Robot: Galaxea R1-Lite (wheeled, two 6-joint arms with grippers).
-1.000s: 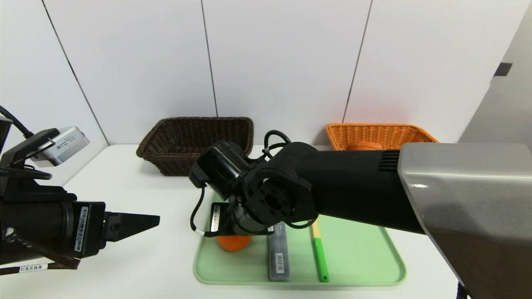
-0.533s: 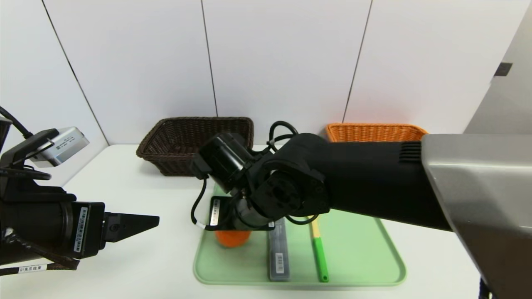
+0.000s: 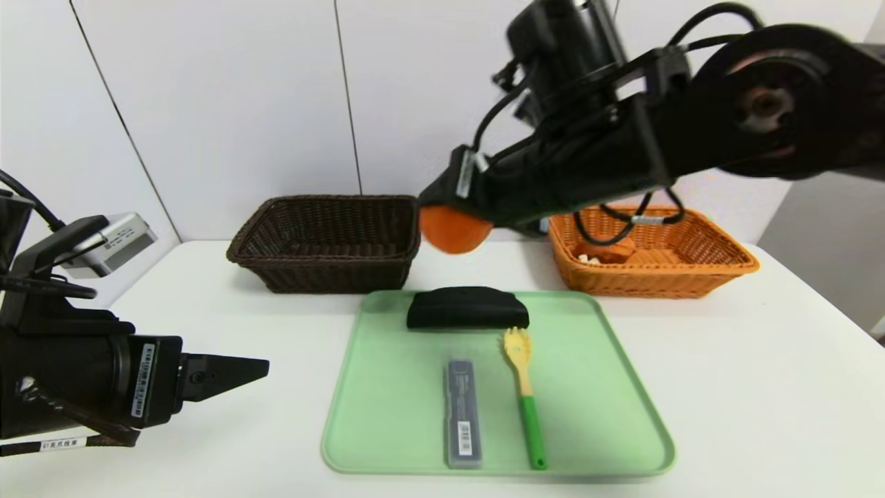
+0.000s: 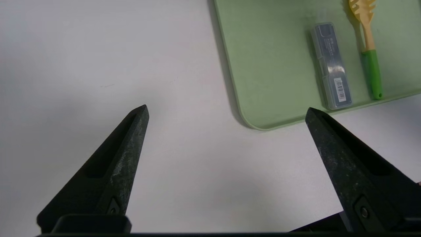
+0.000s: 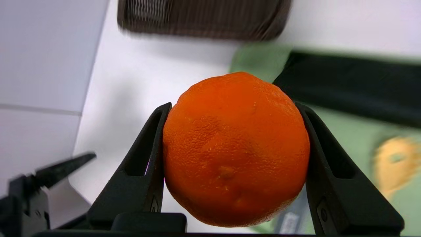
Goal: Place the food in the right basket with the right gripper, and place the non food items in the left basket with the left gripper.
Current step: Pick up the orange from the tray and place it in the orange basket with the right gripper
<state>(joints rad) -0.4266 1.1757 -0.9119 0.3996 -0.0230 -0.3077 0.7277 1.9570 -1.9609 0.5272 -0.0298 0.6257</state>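
The step in hand looks to be the moving of the last loose food; the right gripper (image 5: 236,107) has its claw closed on the orange fruit (image 5: 236,149), one finger pressed to each side, and holds it up in the air above the far side of the green tray (image 3: 387,449), near the dark brown basket (image 3: 332,261). The next move calls for a swing toward the robot's right, until the fruit is over the orange-tan basket (image 3: 657,280), and then a low release (a round thing may well roll or bounce if let go from high up); the brown wedge (image 3: 608,250) already lies in there, so a spot beside it seems wisest.

The left gripper (image 4: 227,107) waits over the white table (image 3: 207,443), off the tray's near corner, its claw wide open with nothing in it; its own work is all ahead.

By count: two baskets, one tray, two pieces of food, one held and one in its basket; three non-food items, all on the tray, namely one black pouch (image 3: 467,308), one grey case (image 3: 463,415) and one pasta fork (image 3: 527,401).
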